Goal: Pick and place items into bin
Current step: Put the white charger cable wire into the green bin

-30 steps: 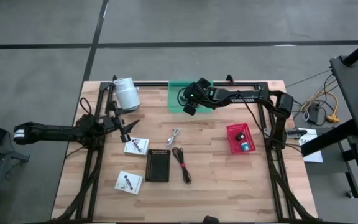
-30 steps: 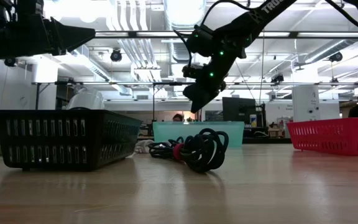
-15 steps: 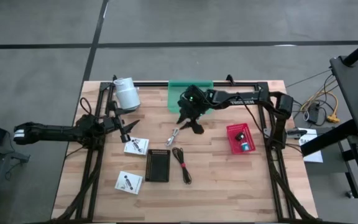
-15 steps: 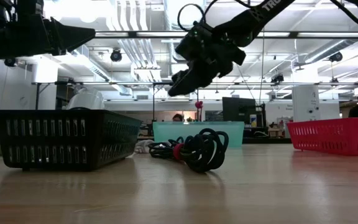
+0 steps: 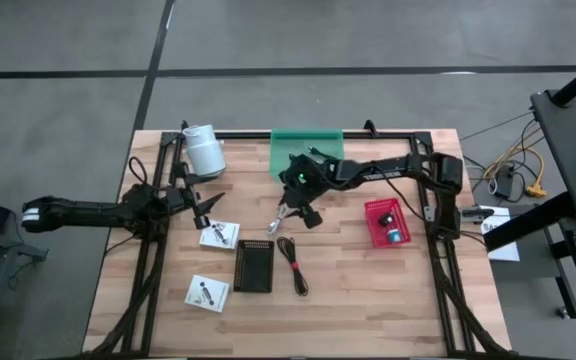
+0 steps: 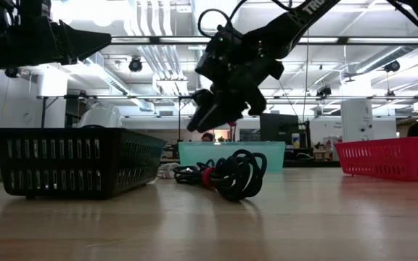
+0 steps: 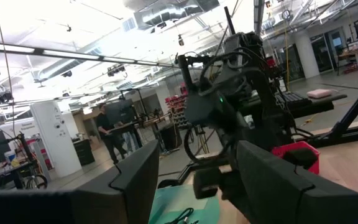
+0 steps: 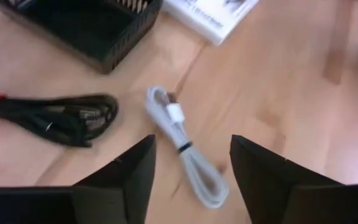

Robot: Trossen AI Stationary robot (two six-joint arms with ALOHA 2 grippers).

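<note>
My right gripper [image 5: 290, 207] [image 8: 191, 180] hovers open just above the short white cable [image 8: 182, 149] [image 5: 280, 219], which lies flat on the wood; its fingers stand on either side of it without touching. The black cable with a red band [image 5: 292, 263] [image 8: 55, 115] [image 6: 227, 174] lies coiled beside the black bin [image 5: 253, 266] [image 6: 71, 163]. Two white printed cards [image 5: 218, 234] [image 5: 206, 292] lie left of that bin. My left gripper [image 5: 204, 209] [image 7: 191, 186] waits open at the table's left, above the upper card.
A green bin [image 5: 306, 150] stands at the far edge, and a red basket [image 5: 386, 222] with small things in it stands at the right. The white roll [image 5: 204, 150] stands at the far left. The near edge of the table [image 5: 368, 300] is bare wood.
My right gripper has come away from above the green bin toward the near edge and a little left. It turned its fingers and moved level toward the white cable. Nothing on the table has moved.
</note>
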